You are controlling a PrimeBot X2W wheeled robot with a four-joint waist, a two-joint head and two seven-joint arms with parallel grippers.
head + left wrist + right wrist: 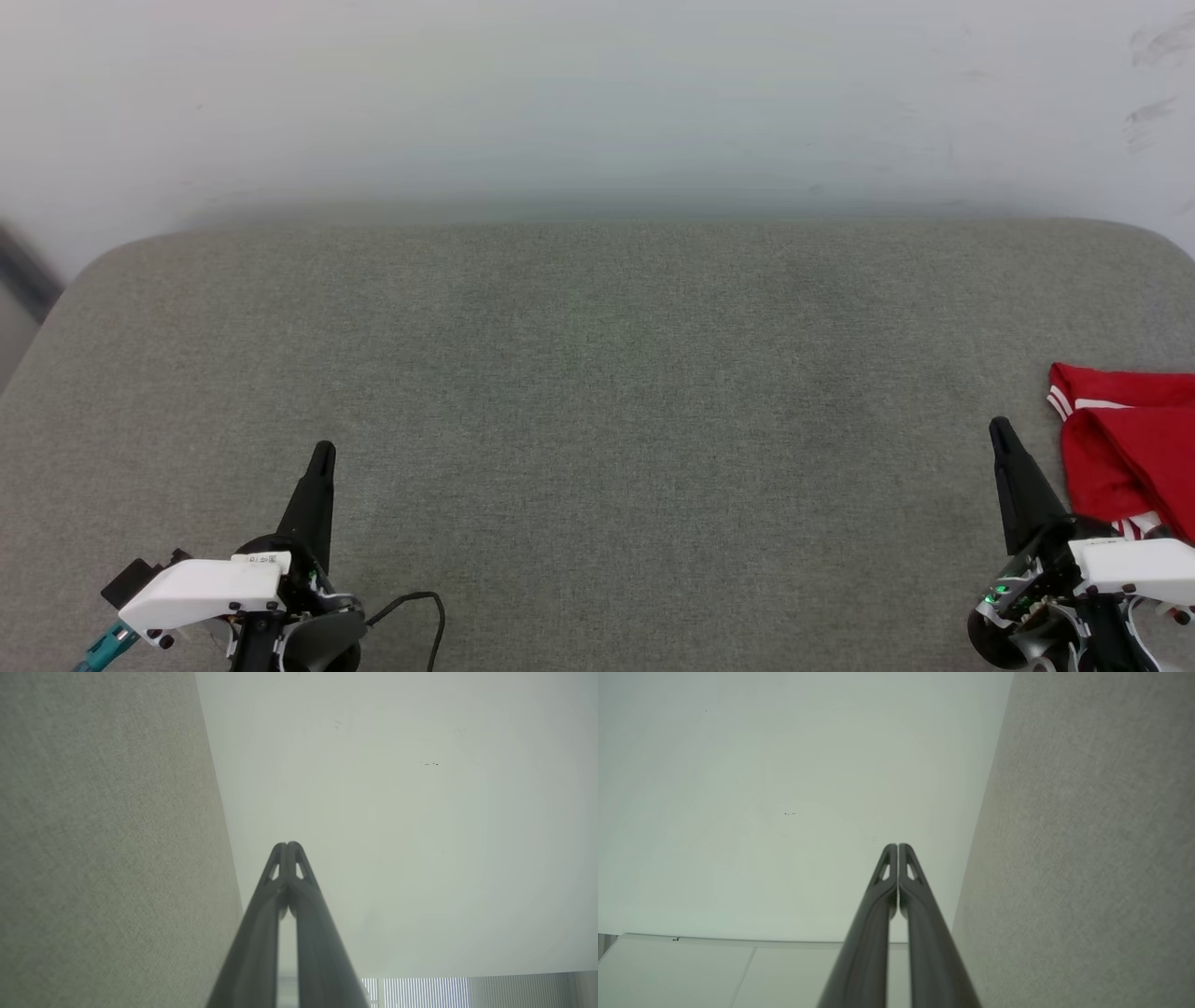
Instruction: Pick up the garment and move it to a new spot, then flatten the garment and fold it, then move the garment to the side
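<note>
It looks like a plain lab or test room. A grey cloth-covered bench [597,373] spans the lower frame, with a bare white wall [597,93] behind it, scuffed at upper right. Ribbed slats [420,991] sit at lower right of the left wrist view.

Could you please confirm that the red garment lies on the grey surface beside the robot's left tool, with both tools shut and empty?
Not quite: the garment lies beside the right tool, not the left tool, as the head view shows. The rest stands: it lies on the grey surface, and both tools are shut and empty.
</note>
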